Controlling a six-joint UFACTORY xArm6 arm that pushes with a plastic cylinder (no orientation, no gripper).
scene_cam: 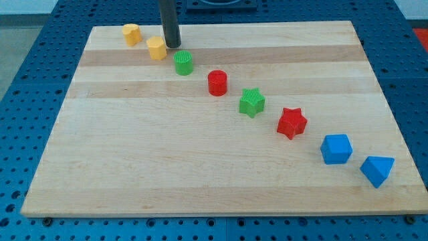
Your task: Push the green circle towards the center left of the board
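Green circle (183, 63) sits upper left of centre on the wooden board (200, 167) — my tip (173, 45) rests just above-left of it, beside a yellow block (156, 48); the rod carries no pincer.

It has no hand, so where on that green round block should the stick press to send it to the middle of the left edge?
No gripping here, only pushing. My tip sits just above the green circle, beside the yellow block. The target lies toward the view's left and bottom, so I would probably press its upper-right side, low on the curved wall. Being round, it may slip sideways unless the push runs through its middle.
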